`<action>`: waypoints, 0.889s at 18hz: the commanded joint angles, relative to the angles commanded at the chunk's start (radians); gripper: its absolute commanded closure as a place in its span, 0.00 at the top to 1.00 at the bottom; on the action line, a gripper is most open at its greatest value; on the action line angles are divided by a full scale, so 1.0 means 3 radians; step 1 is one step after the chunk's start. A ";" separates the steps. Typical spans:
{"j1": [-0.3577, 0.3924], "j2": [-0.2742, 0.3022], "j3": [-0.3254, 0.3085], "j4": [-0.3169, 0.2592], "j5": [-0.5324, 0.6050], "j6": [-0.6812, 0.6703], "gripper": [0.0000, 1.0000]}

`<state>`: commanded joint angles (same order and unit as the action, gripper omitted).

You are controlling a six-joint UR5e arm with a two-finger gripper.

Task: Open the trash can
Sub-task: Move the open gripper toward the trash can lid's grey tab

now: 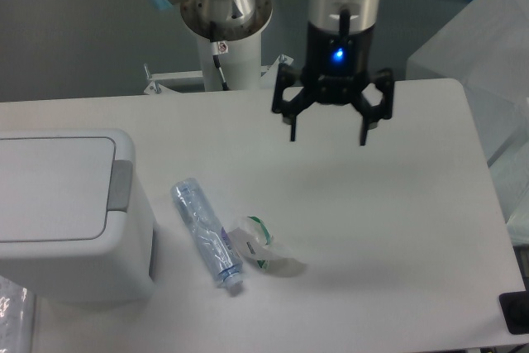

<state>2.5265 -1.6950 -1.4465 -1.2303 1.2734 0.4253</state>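
The gripper [327, 135] hangs with fingers spread apart above the table [397, 221], holding nothing. The trash can [70, 217], lid down, sits at its eight o'clock, a crushed bottle [206, 234] just beside it.

Single fixed camera, high up on the near side of the surface [397, 229], looking down and across toward the arm's base at the far edge. Mid range: the trash can [70, 217] is cut by the left border, the end effector [326, 134] sits upper center.
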 joint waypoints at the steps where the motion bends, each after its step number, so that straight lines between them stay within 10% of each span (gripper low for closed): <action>1: 0.0000 0.0005 0.0000 0.0000 -0.0061 -0.0097 1.00; 16: -0.0547 -0.0031 -0.0041 0.0026 -0.0369 -0.0681 1.00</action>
<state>2.3624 -1.7042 -1.4588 -1.2226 1.1628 0.2209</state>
